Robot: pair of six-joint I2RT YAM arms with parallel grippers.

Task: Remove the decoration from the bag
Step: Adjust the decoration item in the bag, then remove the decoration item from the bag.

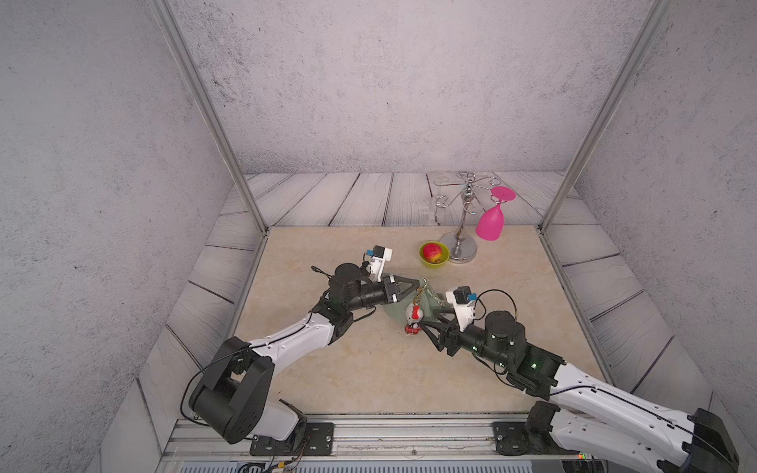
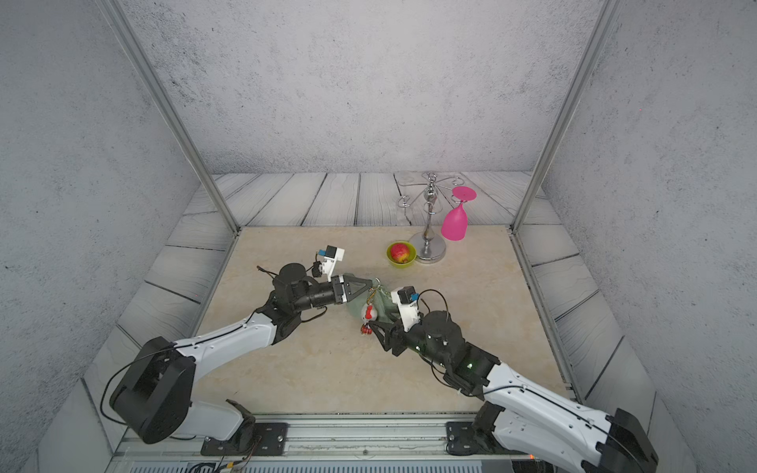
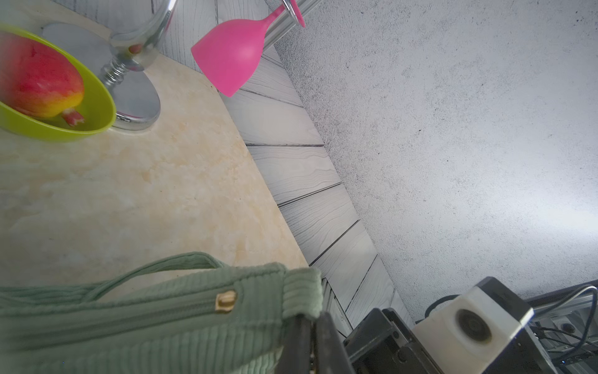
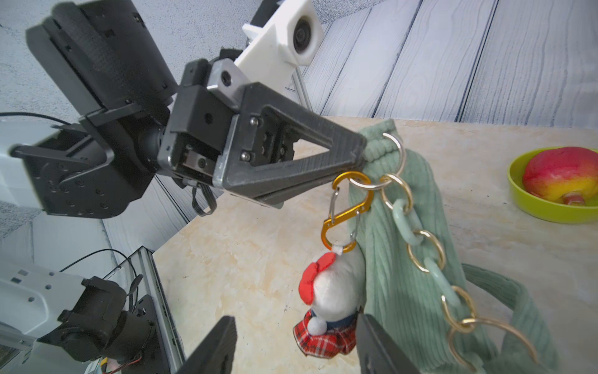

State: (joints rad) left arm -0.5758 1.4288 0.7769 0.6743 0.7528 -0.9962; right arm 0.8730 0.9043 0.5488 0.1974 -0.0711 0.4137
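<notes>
Clamping bag (image 4: 398, 275) corner high in left gripper (image 4: 360, 152), mid-frame, to hang decoration (image 4: 333, 291) free; straddling it, lower centre, with right gripper (image 4: 294, 338), jaws apart.

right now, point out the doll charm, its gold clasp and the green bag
doll charm (image 4: 336, 291), right wrist view, on its white head
gold clasp (image 4: 346, 215), right wrist view, on the clip's middle bar
green bag (image 4: 394, 291), right wrist view, on the ribbed side fabric
</notes>
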